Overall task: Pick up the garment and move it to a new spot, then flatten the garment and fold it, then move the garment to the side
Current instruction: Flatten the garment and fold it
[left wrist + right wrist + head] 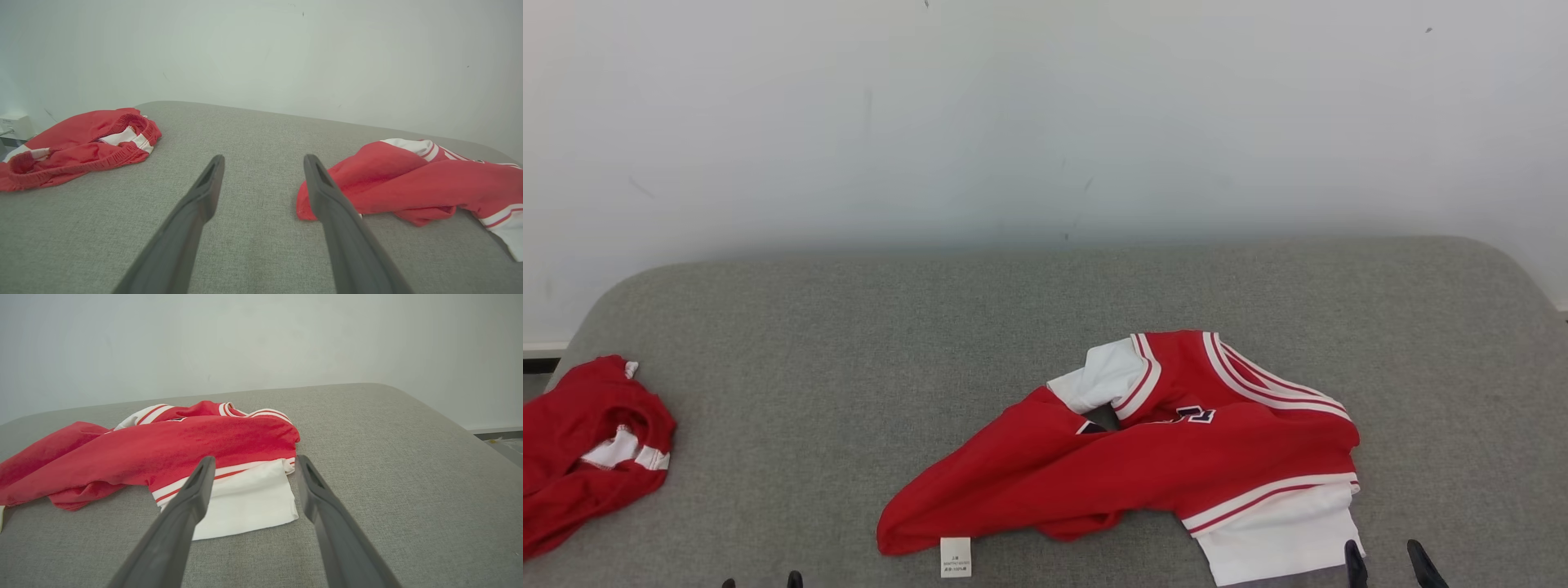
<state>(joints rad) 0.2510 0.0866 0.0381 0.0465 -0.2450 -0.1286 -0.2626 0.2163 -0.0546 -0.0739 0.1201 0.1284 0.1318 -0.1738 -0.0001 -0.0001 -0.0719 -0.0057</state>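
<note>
One crumpled red garment (1217, 457), white-striped trim, white sleeves.

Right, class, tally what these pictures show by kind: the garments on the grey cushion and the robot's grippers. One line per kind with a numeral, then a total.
Jerseys: 1, the crumpled red and white jersey in the middle.
Shorts: 1, the red shorts at the robot's far left.
Grippers: 2, the left gripper and the right gripper, both open, holding nothing.
Total: 4.

Crumpled red jersey (1217, 449) on grey cushion (849, 343), red shorts (572, 425) far left, white wall (1045, 122)
</note>
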